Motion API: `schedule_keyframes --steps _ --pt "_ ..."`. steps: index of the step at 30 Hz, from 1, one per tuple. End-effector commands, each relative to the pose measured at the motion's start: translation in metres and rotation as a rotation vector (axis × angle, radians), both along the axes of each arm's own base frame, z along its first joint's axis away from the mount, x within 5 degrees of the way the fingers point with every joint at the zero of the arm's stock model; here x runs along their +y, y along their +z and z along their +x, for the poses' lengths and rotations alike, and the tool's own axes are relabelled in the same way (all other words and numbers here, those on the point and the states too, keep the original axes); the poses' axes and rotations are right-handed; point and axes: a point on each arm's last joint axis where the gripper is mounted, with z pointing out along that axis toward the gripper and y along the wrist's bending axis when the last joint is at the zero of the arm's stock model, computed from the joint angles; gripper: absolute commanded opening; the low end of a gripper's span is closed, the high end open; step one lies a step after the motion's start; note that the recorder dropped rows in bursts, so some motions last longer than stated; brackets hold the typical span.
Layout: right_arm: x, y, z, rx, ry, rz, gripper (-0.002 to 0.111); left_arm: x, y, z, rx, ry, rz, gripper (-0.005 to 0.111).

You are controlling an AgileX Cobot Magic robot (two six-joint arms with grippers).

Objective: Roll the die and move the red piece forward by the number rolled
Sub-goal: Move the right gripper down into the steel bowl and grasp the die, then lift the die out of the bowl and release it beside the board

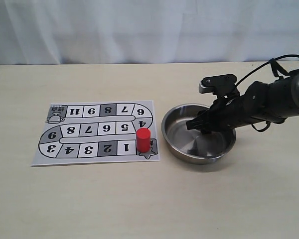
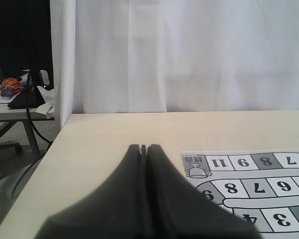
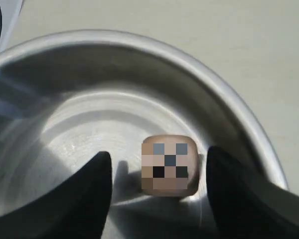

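Tool (image 3: 159, 155) agape around die (image 3: 168, 166), inside bowl (image 3: 139, 42)

left hand (image 2: 143, 149): jaws pressed together | right hand (image 3: 158, 157): jaws spread apart | right arm (image 1: 269, 99): extended, angled down

Looks like a robotics lab set up for recording: a white curtain (image 1: 139, 30) hangs as a plain backdrop behind a pale bench (image 1: 139, 199). A black robot arm (image 1: 269, 99) trailing a cable (image 1: 289, 56) reaches over it, and past the curtain's edge there's a cluttered side desk (image 2: 12, 112).
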Motion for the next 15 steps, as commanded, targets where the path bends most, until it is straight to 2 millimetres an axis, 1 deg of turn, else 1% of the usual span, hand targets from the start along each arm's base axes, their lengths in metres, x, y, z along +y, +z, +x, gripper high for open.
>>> schedule_keyframes --steps 1,6,13,15 --pt "0.000 0.001 0.003 -0.030 -0.009 0.000 0.054 0.000 0.002 0.000 -0.013 -0.001 -0.004 0.000" --pt "0.000 -0.012 0.003 0.006 -0.008 -0.009 0.054 0.000 0.002 0.000 -0.010 0.000 -0.004 0.000" --pt "0.000 -0.012 0.003 0.002 -0.009 -0.009 0.054 0.000 0.002 0.000 -0.010 0.000 -0.004 0.000" --pt "0.000 -0.012 0.003 0.002 -0.009 -0.009 0.050 0.000 0.002 0.000 -0.010 0.000 -0.004 0.000"
